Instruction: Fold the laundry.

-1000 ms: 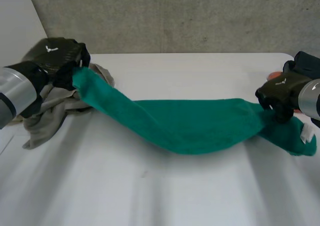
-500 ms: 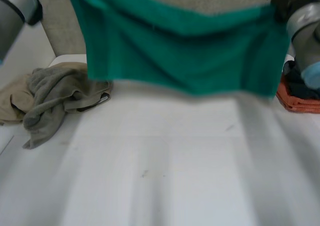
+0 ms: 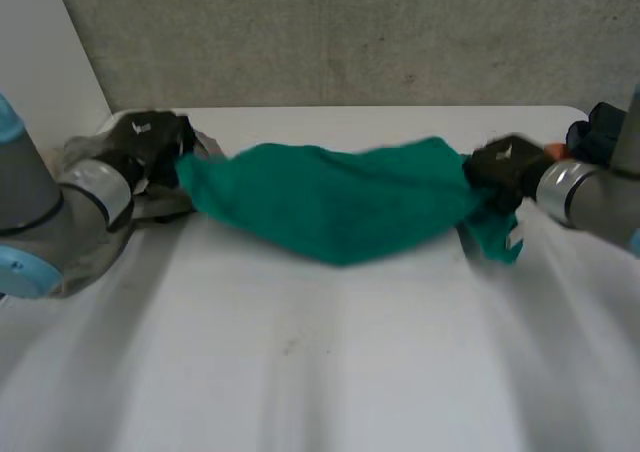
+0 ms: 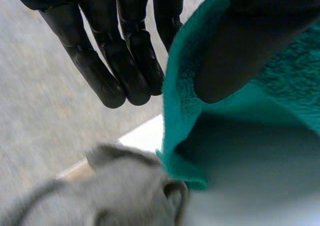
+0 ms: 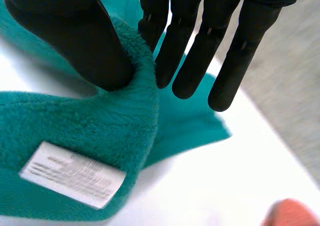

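Left hand is pinching one end of the green towel and right hand is pinching the other. The towel is sagging between them over the counter. No fold is showing yet, and the grey pile is waiting beside the left hand.

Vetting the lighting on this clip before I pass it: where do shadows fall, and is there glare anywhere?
Head view: the green towel throws a soft shadow on the table under its sagging middle; no glare. Left wrist view: shade lies beneath the towel's edge. Right wrist view: table brightly lit, white label not washed out.
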Controlling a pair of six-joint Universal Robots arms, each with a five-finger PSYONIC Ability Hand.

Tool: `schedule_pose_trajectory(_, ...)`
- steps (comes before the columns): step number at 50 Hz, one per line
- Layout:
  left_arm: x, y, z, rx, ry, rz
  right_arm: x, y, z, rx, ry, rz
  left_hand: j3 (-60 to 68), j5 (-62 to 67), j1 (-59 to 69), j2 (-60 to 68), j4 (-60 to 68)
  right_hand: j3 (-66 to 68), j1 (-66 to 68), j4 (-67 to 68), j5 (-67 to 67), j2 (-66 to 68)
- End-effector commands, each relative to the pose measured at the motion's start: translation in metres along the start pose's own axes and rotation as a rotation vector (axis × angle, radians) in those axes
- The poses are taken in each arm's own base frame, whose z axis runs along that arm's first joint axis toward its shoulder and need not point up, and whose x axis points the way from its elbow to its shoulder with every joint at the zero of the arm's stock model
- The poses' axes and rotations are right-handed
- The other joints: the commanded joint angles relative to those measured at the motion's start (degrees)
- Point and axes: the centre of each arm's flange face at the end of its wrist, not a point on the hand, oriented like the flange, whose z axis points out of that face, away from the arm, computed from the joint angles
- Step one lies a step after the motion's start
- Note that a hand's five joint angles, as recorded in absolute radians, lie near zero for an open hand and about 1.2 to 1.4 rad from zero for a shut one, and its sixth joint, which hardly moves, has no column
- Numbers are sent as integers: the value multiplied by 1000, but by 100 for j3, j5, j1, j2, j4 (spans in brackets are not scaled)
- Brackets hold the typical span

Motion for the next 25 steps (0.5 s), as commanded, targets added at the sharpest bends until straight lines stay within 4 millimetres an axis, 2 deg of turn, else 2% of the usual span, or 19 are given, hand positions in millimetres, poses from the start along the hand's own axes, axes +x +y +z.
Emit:
schedule_pose_trajectory(1,-2,0,-1,-17,12,24,-15,40,29,-95,7,-12,1188,1378,1300,1141,1134,-1154,-711,-1199,-1083,-1134)
schedule_pose_trajectory(2,-2,-7,-4,-7,13,24,-14,38,29,-98,25,4,1188,1378,1300,1141,1134,-3579,-3137,-3624,-3508,-3560)
schedule_pose_trajectory(3,-1,-10,-5,-1,12,25,-13,37,28,-99,35,15,1188,1378,1300,1141,1134,-4836,-4393,-4881,-4765,-4816)
schedule_pose_trajectory(4,-1,-12,-6,4,13,24,-12,35,27,-103,45,26,1188,1378,1300,1141,1134,-5664,-5222,-5710,-5593,-5645)
schedule_pose_trajectory(5,0,-15,-8,8,13,21,-9,31,22,-109,66,54,1188,1378,1300,1141,1134,-5824,-5382,-5869,-5753,-5805)
schedule_pose_trajectory(8,1,-19,-11,13,17,16,-7,25,10,-123,80,101,1188,1378,1300,1141,1134,-5824,-5382,-5869,-5753,-5805)
schedule_pose_trajectory(16,9,-17,-18,8,54,8,-1,14,-45,-228,143,244,1188,1378,1300,1141,1134,-5824,-5382,-5869,-5753,-5805)
schedule_pose_trajectory(17,9,-17,-19,10,57,7,3,13,-56,-248,181,277,1188,1378,1300,1141,1134,-5658,-5216,-5704,-5588,-5639)
schedule_pose_trajectory(21,8,-20,-20,19,57,7,9,16,-78,-284,247,352,1188,1378,1300,1141,1134,-5069,-4627,-5115,-4998,-5050)
schedule_pose_trajectory(25,7,-24,-21,30,51,2,7,26,-89,-310,248,389,1188,1378,1300,1141,1134,-3960,-3518,-4005,-3889,-3941)
